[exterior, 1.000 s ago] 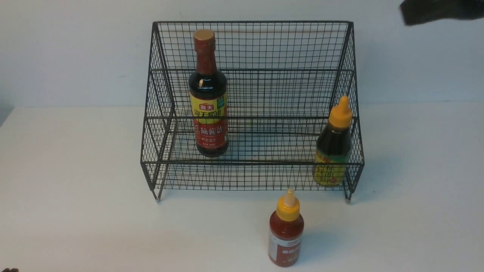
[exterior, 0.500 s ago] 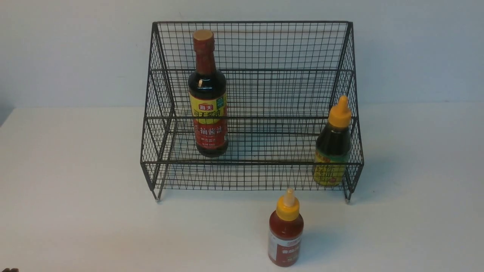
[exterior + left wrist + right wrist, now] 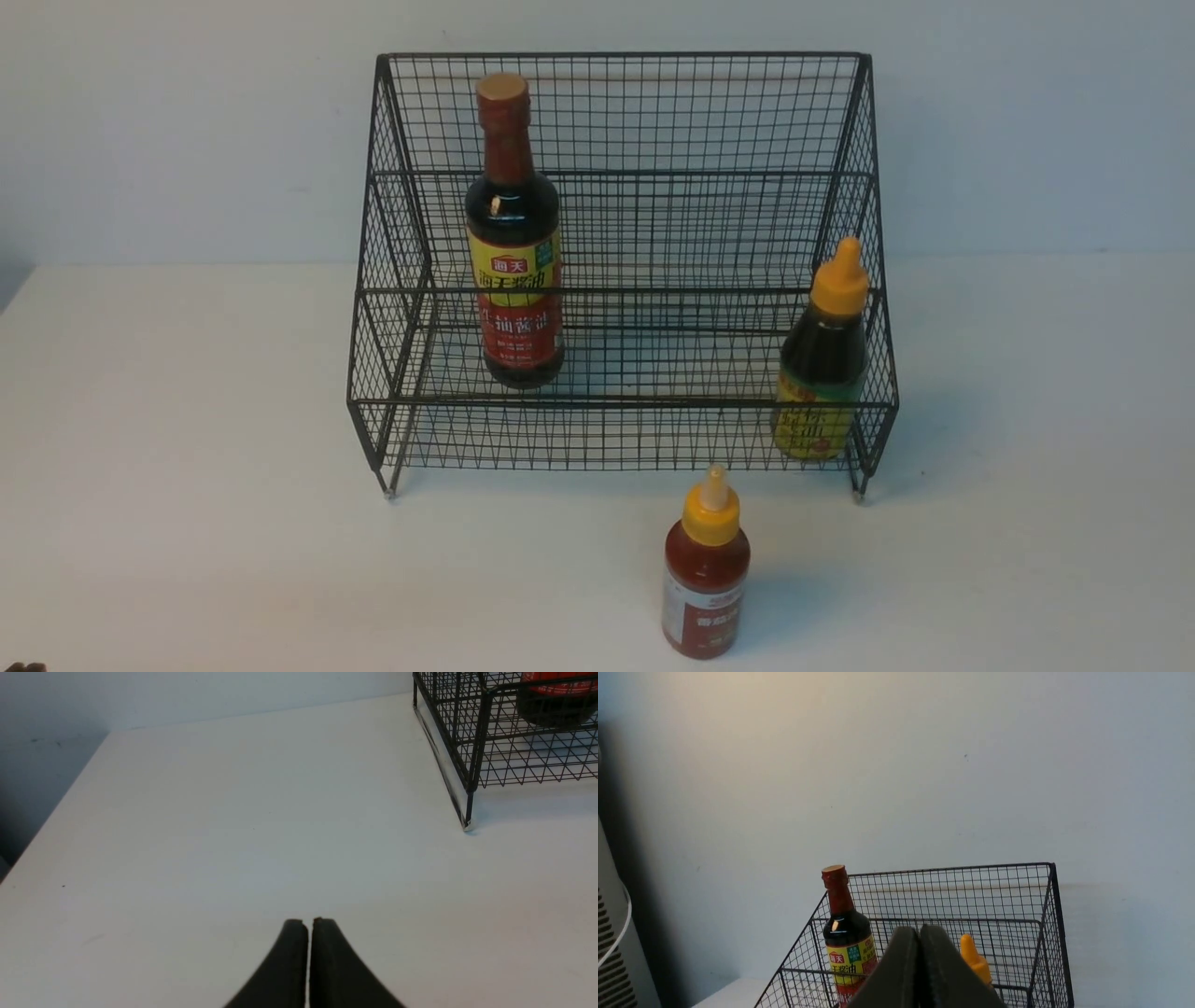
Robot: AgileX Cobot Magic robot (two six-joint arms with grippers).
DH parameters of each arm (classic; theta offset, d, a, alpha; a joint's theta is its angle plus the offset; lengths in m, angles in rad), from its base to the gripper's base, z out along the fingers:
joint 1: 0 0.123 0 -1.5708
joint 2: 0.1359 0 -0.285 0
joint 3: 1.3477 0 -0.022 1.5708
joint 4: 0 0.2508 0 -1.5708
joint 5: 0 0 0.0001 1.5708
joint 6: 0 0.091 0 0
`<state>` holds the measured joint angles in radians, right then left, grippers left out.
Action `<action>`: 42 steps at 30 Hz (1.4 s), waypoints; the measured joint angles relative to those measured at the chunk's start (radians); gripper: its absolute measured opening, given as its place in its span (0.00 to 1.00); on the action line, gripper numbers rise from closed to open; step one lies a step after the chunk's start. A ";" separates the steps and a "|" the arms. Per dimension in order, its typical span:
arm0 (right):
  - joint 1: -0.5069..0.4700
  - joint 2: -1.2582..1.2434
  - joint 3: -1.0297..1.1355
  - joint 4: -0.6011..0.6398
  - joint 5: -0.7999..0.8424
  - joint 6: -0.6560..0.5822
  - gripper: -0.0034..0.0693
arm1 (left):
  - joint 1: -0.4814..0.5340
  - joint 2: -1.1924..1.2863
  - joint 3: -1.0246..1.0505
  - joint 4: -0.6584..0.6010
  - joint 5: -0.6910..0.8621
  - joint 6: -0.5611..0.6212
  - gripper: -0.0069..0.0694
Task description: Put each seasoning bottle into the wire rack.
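Two bottles are already housed in the wire rack [image 3: 624, 405]: the tall soy-sauce bottle [image 3: 514, 280] is seated towards the left side, and the squat dark bottle [image 3: 822, 364] is tucked by the right side, leaning slightly. Only the small red bottle [image 3: 707, 569] is left out, stood upright on the table [image 3: 233, 560] in front of the rack, right of centre. Both claws are clenched on nothing, the left gripper [image 3: 310, 921] over bare tabletop, the right gripper [image 3: 920, 931] raised before the rack.

So the red bottle is the one to be fetched, probably by the right arm. The jaws should be opened well before the approach, and the body is best gripped squarely, below the nozzle. It should be lifted clear of the front rail, then lowered upright into the gap between its neighbours, with neither one nudged.

And the materials: thin black wire is woven into an open grid, framed by thicker rods, with sloping sides. Glossy, rounded shoulders are shown by the soy-sauce bottle; the yellow cap [image 3: 711, 515] is topped by a pale, tapered nozzle. The tabletop is smooth, pale and matte.
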<state>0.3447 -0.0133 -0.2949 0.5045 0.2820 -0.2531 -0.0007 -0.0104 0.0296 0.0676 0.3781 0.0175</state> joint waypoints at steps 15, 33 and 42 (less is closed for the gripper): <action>0.000 0.000 0.045 -0.056 0.055 -0.006 0.03 | 0.000 0.000 0.000 0.000 0.000 0.000 0.08; -0.299 0.000 0.295 -0.456 0.069 0.120 0.03 | 0.000 0.000 0.000 0.000 0.000 0.000 0.08; -0.309 0.000 0.320 -0.519 0.074 0.223 0.03 | 0.000 0.000 0.000 0.000 0.000 0.000 0.08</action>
<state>0.0353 -0.0133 0.0254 -0.0148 0.3558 -0.0304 -0.0007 -0.0104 0.0296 0.0676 0.3784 0.0175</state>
